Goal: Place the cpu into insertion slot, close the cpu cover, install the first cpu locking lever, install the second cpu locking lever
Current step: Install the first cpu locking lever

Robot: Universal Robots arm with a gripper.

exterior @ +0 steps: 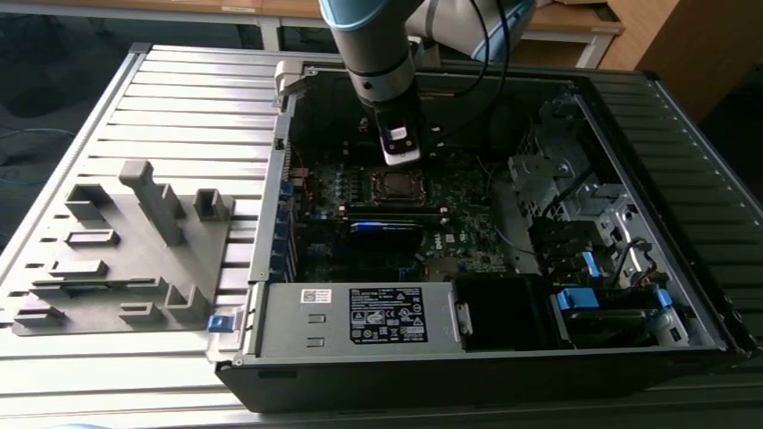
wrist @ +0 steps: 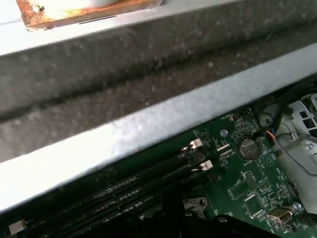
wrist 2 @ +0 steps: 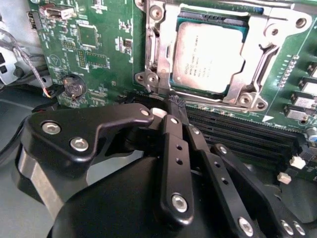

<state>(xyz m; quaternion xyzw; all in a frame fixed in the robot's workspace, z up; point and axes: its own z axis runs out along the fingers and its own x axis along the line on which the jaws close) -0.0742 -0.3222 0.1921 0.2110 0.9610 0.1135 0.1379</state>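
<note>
The flat square silver-grey cpu [wrist 2: 208,58] sat in its socket on the green motherboard [wrist 2: 104,49], with the thin silvery metal cpu cover [wrist 2: 270,37] framing it. The black gripper [wrist 2: 176,106], fingers drawn together on nothing, hovered just beside the socket's edge.

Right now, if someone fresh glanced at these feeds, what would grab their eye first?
Probably the silver chip sitting in its socket on the green board, framed by the metal cover, in the second wrist view. Next, the black gripper close by, its tip near the socket's edge beside the memory slots. In the exterior view, the arm reaches down into the open computer case.
</note>
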